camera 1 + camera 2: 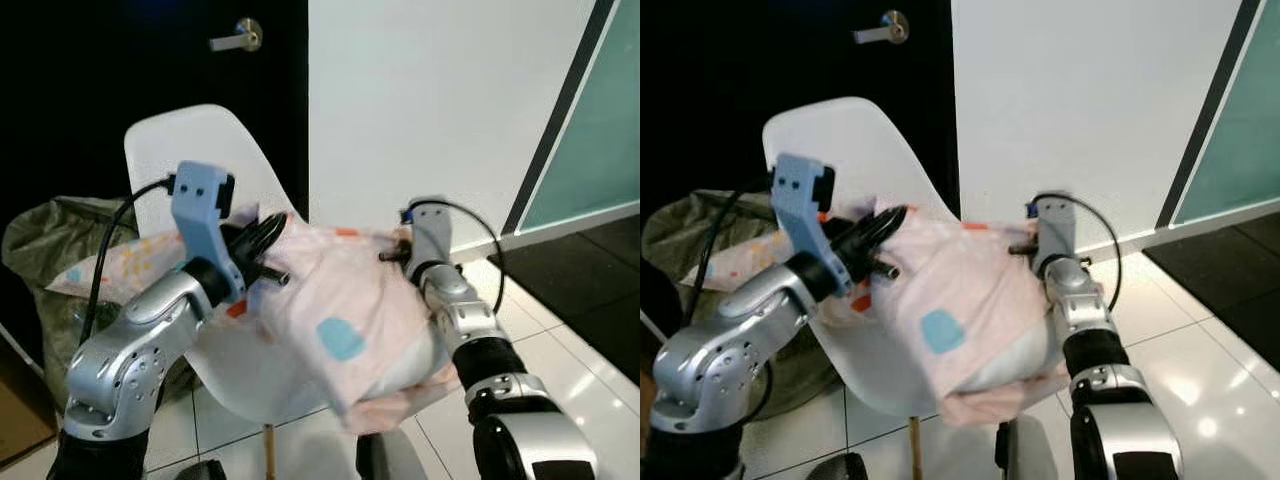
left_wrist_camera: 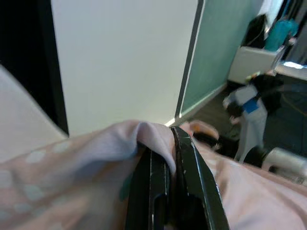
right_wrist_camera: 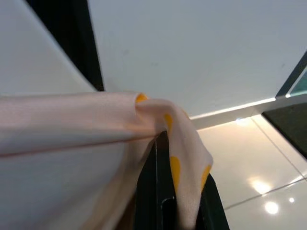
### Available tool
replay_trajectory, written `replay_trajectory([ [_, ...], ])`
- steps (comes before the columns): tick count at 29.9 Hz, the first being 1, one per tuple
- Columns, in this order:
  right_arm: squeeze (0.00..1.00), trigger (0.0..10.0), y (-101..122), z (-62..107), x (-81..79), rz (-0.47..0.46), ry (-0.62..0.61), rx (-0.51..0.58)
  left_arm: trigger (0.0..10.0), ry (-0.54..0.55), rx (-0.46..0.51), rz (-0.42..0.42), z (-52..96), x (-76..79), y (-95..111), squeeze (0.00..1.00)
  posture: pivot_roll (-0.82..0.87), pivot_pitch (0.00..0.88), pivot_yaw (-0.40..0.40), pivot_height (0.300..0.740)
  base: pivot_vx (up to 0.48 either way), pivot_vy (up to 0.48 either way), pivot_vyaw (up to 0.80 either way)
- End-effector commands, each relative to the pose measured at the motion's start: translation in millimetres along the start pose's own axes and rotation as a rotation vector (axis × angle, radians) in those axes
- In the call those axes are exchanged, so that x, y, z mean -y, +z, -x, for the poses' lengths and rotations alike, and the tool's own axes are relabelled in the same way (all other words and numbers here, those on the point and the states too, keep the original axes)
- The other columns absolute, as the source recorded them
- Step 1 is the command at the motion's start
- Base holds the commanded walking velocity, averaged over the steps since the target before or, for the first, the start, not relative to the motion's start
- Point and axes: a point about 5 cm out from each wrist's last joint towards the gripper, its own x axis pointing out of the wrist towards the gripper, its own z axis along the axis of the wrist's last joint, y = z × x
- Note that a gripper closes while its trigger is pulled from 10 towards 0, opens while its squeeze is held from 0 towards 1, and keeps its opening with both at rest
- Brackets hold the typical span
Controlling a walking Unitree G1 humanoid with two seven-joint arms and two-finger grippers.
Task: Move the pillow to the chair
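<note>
Currently both claws clamped on the pillow, held above the seat of the white chair. Left claw pinching the pillow's upper edge, fingers together with fabric bunched between them, as seen in the left wrist view. Right claw gripping the upper right corner; right wrist view shows pink cloth with orange spots folded over the black fingers, jaws closed on it. Pillow pale pink with a blue patch at centre and small orange marks, sagging between the two arms, lower edge hanging at 6 o'clock past the front lip of the seat. Cannot tell whether the pillow underside touches the seat.

Surroundings: chair backrest at 11 o'clock behind the left arm, wooden leg below the seat. Olive-green bag at 9 o'clock, just beside the chair, with the pillow's left end in front of it and partly behind the left forearm. Dark door with lever handle at 12 o'clock behind the chair. White wall at 1 o'clock, teal glass panel with dark frame at 3 o'clock. Glossy white tiled floor at 4 o'clock.

Obstructions: left arm's black cable looping in front of the bag; left forearm between the camera and the chair's left edge.
</note>
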Motion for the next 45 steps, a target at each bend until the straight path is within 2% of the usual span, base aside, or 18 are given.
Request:
replay_trajectory([
  [1, 0.00, 10.0, 1, -1.1, 7.4, -0.033, -0.053, 0.008, 10.0, -0.049, 0.217, -0.048, 2.2, 12.4, 39, 0.00, -0.09, 0.024, 0.000, 0.525, 0.000, 0.000, 0.00],
  [5, 0.00, 10.0, 4, -1.6, 9.5, -0.028, -0.078, 0.023, 10.0, -0.035, 0.227, -0.031, -0.1, 11.5, 39, 0.00, -0.08, 0.018, 0.002, 0.510, 0.000, 0.000, 0.00],
  [9, 0.00, 10.0, 12, -1.0, 24.3, -0.011, -0.168, 0.066, 10.0, -0.009, 0.199, -0.063, -0.5, 9.1, 33, 0.00, -0.09, 0.021, 0.006, 0.495, 0.000, 0.000, 0.00],
  [14, 0.00, 10.0, 18, -0.1, 36.4, -0.022, -0.228, 0.099, 10.0, -0.064, 0.248, -0.085, -2.2, 20.8, 48, 0.00, -0.08, 0.022, 0.005, 0.480, 0.000, 0.000, 0.00],
  [17, 0.00, 10.0, 23, 0.8, 46.4, -0.038, -0.279, 0.124, 10.0, -0.135, 0.288, -0.101, -3.7, 33.9, 62, 0.00, -0.08, 0.023, 0.006, 0.470, 0.000, 0.000, 0.00],
  [19, 0.00, 10.0, 25, 0.9, 49.0, -0.037, -0.289, 0.131, 10.0, -0.161, 0.285, -0.099, -4.2, 37.3, 63, 0.00, -0.08, 0.025, 0.006, 0.465, 0.000, 0.000, 0.00],
  [20, 0.00, 10.0, 22, -0.1, 46.5, -0.029, -0.272, 0.116, 10.0, -0.144, 0.235, -0.116, -4.7, 33.1, 53, 0.00, -0.08, 0.026, 0.007, 0.460, 0.000, 0.000, 0.00],
  [21, 0.00, 10.0, 22, -0.1, 46.5, -0.029, -0.272, 0.116, 10.0, -0.144, 0.235, -0.116, -4.7, 33.1, 53, 0.00, -0.08, 0.026, 0.007, 0.460, 0.000, 0.000, 0.00],
  [23, 0.00, 10.0, 12, -2.2, 35.3, 0.000, -0.205, 0.058, 10.0, -0.051, 0.098, -0.137, -2.2, 13.8, 23, 0.00, -0.08, 0.027, 0.006, 0.450, 0.000, 0.000, 0.00],
  [24, 0.00, 10.0, 12, -2.2, 35.3, 0.000, -0.205, 0.058, 10.0, -0.051, 0.098, -0.137, -2.2, 13.8, 23, 0.00, -0.08, 0.027, 0.006, 0.450, 0.000, 0.000, 0.00],
  [26, 0.00, 10.0, 0, -3.4, 23.2, 0.034, -0.133, -0.009, 10.0, 0.075, -0.026, -0.178, 3.5, -8.0, -2, 0.00, -0.08, 0.032, 0.006, 0.440, 0.000, 0.000, 0.00],
  [28, 0.00, 10.0, -13, -3.0, 6.6, 0.024, -0.035, -0.062, 10.0, 0.266, -0.178, -0.181, 19.5, -42.3, -34, 0.00, -0.08, 0.036, 0.003, 0.440, 0.000, 0.000, 0.00],
  [29, 0.00, 10.0, -15, -2.6, 2.0, 0.013, -0.012, -0.070, 10.0, 0.325, -0.217, -0.170, 26.7, -53.1, -43, 0.00, -0.08, 0.036, 0.003, 0.440, 0.000, 0.000, 0.00],
  [30, 0.00, 10.0, -15, -2.6, 2.0, 0.013, -0.012, -0.070, 10.0, 0.325, -0.217, -0.170, 26.7, -53.1, -43, 0.00, -0.08, 0.036, 0.003, 0.440, 0.000, 0.000, 0.00],
  [31, 0.00, 10.0, -17, -2.3, -2.3, 0.009, 0.012, -0.070, 10.0, 0.417, -0.251, -0.171, 37.0, -68.7, -52, 0.00, -0.08, 0.040, 0.002, 0.440, 0.000, 0.000, 0.00],
  [34, 0.00, 10.0, -17, -2.4, -8.7, 0.026, 0.056, -0.070, 10.0, 0.589, -0.320, -0.215, 56.7, -95.6, -64, 0.00, -0.08, 0.043, 0.000, 0.440, 0.000, 0.000, 0.00],
  [38, 0.00, 10.0, -27, -1.1, -14.7, 0.079, 0.109, -0.124, 10.0, 0.717, -0.417, -0.229, 78.8, -112.7, -81, 0.00, -0.08, 0.054, -0.001, 0.440, 0.000, 0.000, 0.00],
  [45, 0.00, 10.0, -44, 2.1, -19.4, 0.091, 0.149, -0.216, 10.0, 0.884, -0.496, -0.209, 103.8, -127.4, -104, 0.00, -0.08, 0.067, -0.005, 0.432, 0.000, 0.000, 0.00],
])
